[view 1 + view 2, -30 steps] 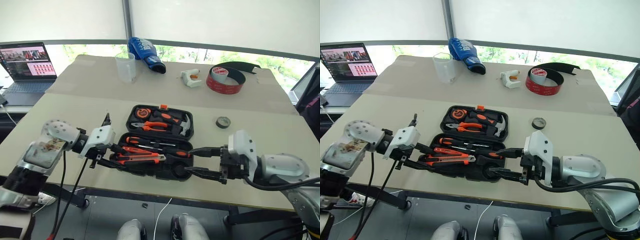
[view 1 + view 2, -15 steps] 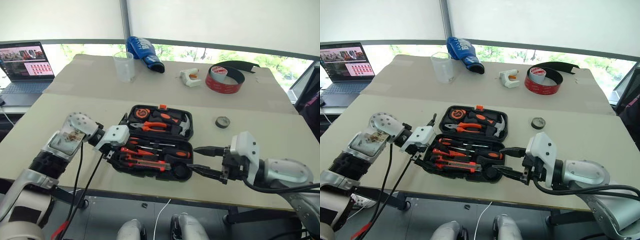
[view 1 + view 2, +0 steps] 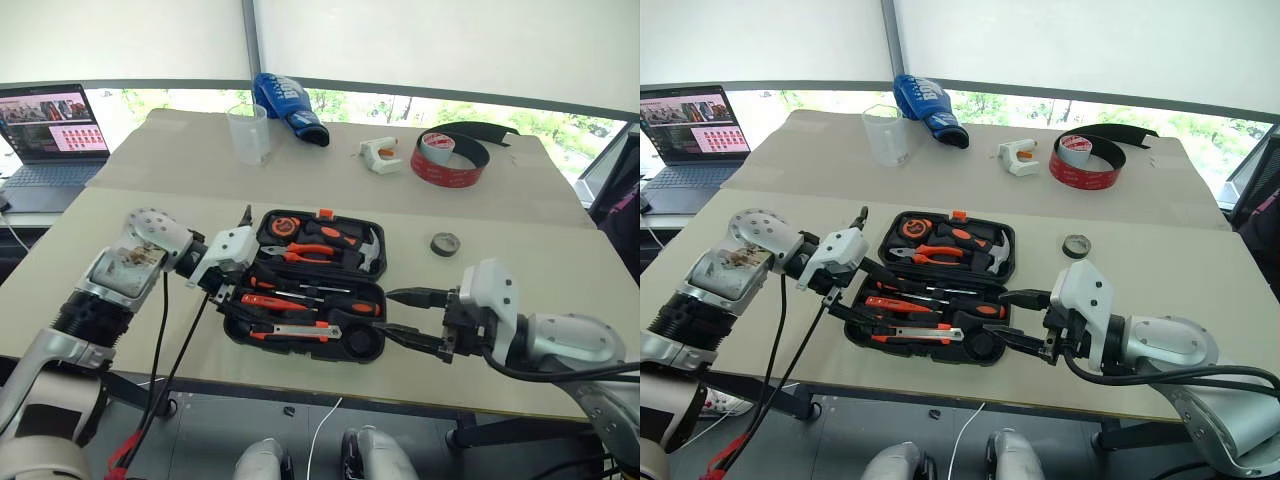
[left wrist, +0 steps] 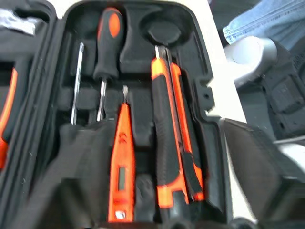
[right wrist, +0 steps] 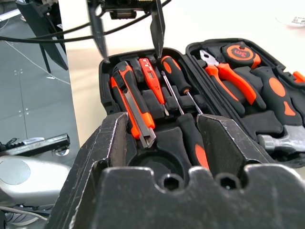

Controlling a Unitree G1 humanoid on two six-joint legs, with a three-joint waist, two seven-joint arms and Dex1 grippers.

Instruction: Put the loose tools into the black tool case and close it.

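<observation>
Your right gripper point(image 3: 405, 317) hangs at the near right corner of the flat black plastic clamshell tool case point(image 3: 306, 283), fingers spread wide, nothing between them. Your left gripper point(image 5: 127, 39) is over the case's near-left end, fingers parted with tips hovering above the tools, empty. Below those tips lie the orange-black utility knife point(image 4: 167, 138) and thin all-red screwdriver point(image 4: 120, 171); just past them, an orange-and-black-handled screwdriver point(image 4: 107, 45). The case lies open. Well beyond your right fingers, the small dark tape roll point(image 3: 446, 244) sits loose on the beige table point(image 3: 150, 215).
</observation>
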